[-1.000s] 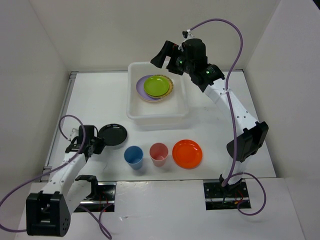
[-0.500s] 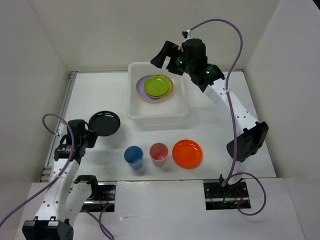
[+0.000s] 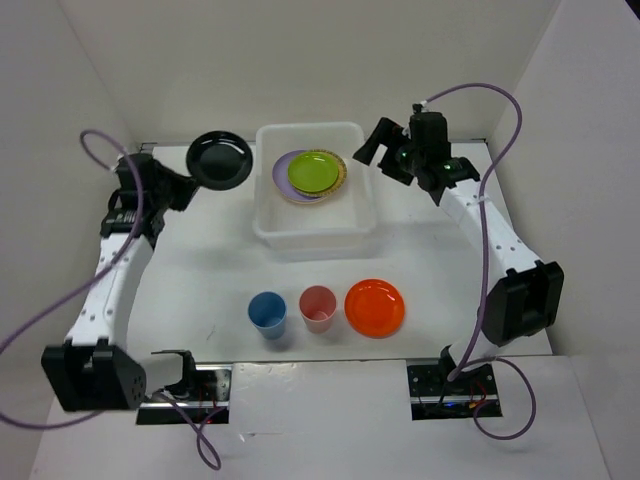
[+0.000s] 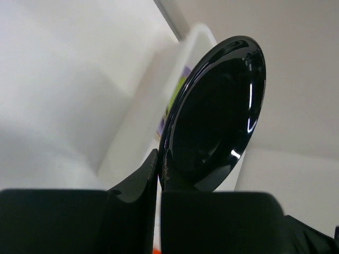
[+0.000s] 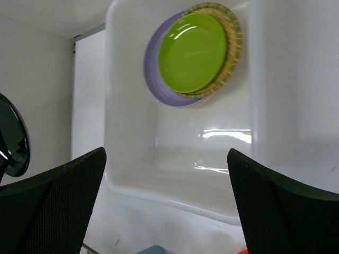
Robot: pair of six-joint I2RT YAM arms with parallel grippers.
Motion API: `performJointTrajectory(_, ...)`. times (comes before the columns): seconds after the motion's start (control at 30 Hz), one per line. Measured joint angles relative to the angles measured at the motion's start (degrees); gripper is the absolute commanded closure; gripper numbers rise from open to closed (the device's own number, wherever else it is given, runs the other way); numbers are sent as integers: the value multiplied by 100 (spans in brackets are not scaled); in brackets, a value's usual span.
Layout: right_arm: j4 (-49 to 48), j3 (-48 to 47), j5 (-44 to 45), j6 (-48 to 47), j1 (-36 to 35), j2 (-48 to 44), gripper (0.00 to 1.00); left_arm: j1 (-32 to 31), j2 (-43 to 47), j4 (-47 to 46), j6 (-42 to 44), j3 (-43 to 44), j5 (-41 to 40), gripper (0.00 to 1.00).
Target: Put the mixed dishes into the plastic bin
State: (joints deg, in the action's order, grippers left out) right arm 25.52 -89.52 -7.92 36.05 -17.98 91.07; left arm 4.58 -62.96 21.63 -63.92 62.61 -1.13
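— Where's the glossy black round plate (image 3: 221, 159)?
— Its rim is pinched in the left jaws, held aloft just left of the white translucent plastic bin (image 3: 315, 238). It hides most of the bin from the left wrist.
— Right jaws?
— Spread wide, empty, by the bin's far right corner.

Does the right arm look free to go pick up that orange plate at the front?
Probably yes. The right gripper is open and empty beside the plastic bin, and the orange plate lies uncovered on that arm's side of the table. Only the pink cup stands close by.
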Motion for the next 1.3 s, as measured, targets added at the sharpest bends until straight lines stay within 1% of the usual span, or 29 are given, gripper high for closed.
performJointTrajectory(0.1,9,485,103,4,232,-319,0,-286,-1130,-389,249,597,542,100)
performJointTrajectory(0.23,26,916,284,4,273,-684,0,-774,-2553,-525,562,1523,1078,100)
performJointTrajectory(0.4,50,1517,476,4,302,-1134,0,-1255,-3952,-450,949,2789,1298,100)
performJointTrajectory(0.5,74,1893,560,4,369,-1377,0,-1473,-4695,-179,1198,3722,1333,100)
performJointTrajectory(0.6,127,2168,581,4,437,-1517,0,-1606,-5243,57,1429,4437,1292,100)
performJointTrajectory(0.7,153,2321,573,4,444,-1591,0,-1738,-5689,282,1572,4951,1180,100)
performJointTrajectory(0.9,168,2356,555,-59,448,-1759,0,-1921,-6542,680,1694,5545,866,100)
performJointTrajectory(1.07,168,2365,533,-162,448,-1808,0,-2087,-7438,1327,1880,6612,570,99)
performJointTrajectory(1.1,160,2382,485,-197,448,-1812,0,-2120,-7593,1462,1899,6852,527,97)
performJointTrajectory(1.13,157,2420,428,-245,448,-1823,0,-2151,-7687,1528,1910,7001,496,88)
performJointTrajectory(1.2,162,2549,297,-365,448,-1860,0,-2208,-7761,1648,1945,7176,424,83)
performJointTrajectory(1.23,168,2610,232,-431,448,-1871,0,-2218,-7764,1700,1980,7224,387,77)
performJointTrajectory(1.27,175,2695,155,-511,435,-1891,0,-2240,-7764,1755,2017,7285,350,69)
performJointTrajectory(1.3,205,2756,111,-584,428,-1912,0,-2260,-7764,1803,2052,7361,308,68)
